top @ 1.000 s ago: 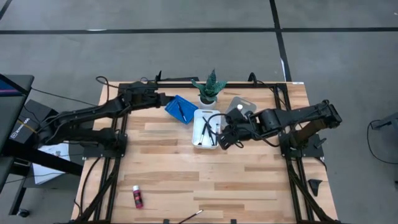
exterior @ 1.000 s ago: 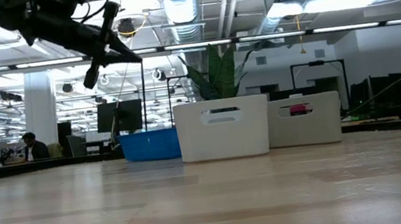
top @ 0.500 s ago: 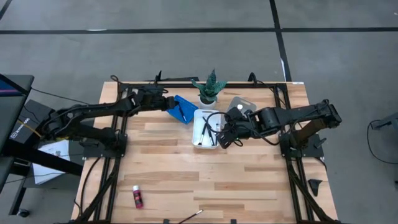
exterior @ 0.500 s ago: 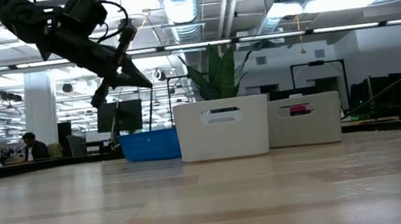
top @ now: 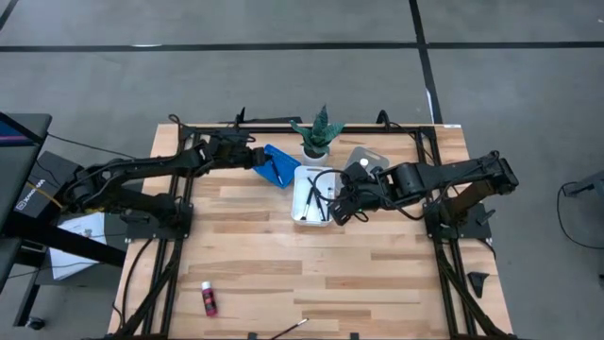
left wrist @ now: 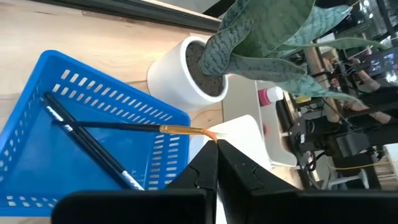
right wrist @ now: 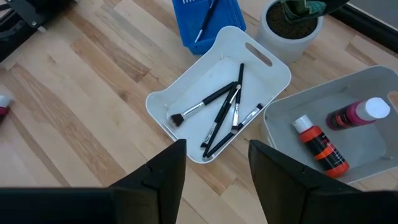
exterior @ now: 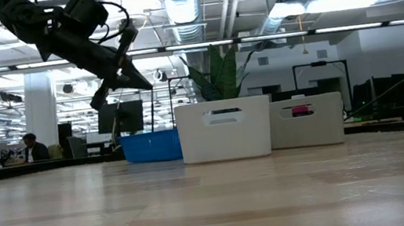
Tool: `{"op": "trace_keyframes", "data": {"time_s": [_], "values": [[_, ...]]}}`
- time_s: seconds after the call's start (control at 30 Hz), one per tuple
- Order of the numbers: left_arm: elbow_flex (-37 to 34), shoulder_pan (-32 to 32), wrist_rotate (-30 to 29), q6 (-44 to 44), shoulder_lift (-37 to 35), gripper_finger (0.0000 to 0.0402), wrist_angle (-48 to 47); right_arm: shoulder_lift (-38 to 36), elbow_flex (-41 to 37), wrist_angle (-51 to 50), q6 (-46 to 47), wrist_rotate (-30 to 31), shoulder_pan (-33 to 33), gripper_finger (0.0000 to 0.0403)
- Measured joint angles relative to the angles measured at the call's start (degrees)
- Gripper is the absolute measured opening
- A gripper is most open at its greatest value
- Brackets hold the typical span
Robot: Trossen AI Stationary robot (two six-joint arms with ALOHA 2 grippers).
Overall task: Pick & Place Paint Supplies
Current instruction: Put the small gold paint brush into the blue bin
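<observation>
A pink bottle [top: 209, 299] lies near the front edge of the table [top: 245, 255], well apart from the trays; the left gripper [top: 257, 157] hangs over the blue tray [left wrist: 37, 162], fingers clenched on a thin paintbrush [left wrist: 134, 127], beside another brush [left wrist: 87, 146]; the right gripper [top: 332, 209], fingers released and empty, hovers by the white tray [right wrist: 163, 102] with four brushes [right wrist: 221, 112]; two bottles [right wrist: 333, 137] lie in the grey tray [right wrist: 379, 165].

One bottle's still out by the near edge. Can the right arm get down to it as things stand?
Probably yes. The red bottle lies alone on bare wood, and the right gripper hovers open and empty over the white tray. Nothing stands between them, but it is a long diagonal reach.
</observation>
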Motion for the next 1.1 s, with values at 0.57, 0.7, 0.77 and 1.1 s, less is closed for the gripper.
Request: {"op": "trace_keyframes", "data": {"time_s": [0.57,0.7,0.77,1.1], "values": [[0.00,-0.03,0.02,1.38,-0.04,0.0000,-3.70,0.00,0.00,0.02,0.00,-0.04,0.13,0.0170],[0.00,-0.63,0.02,1.38,-0.04,0.0002,-3.63,0.00,0.00,0.02,0.00,-0.16,0.13,0.0170],[0.00,-1.00,0.02,1.38,-0.04,0.0008,-3.63,0.00,0.00,0.02,0.00,-0.21,0.13,0.0170],[0.00,-2.87,0.04,1.00,-0.04,0.0077,-3.15,0.00,0.00,0.02,-0.02,-0.22,0.13,0.0170]]}}
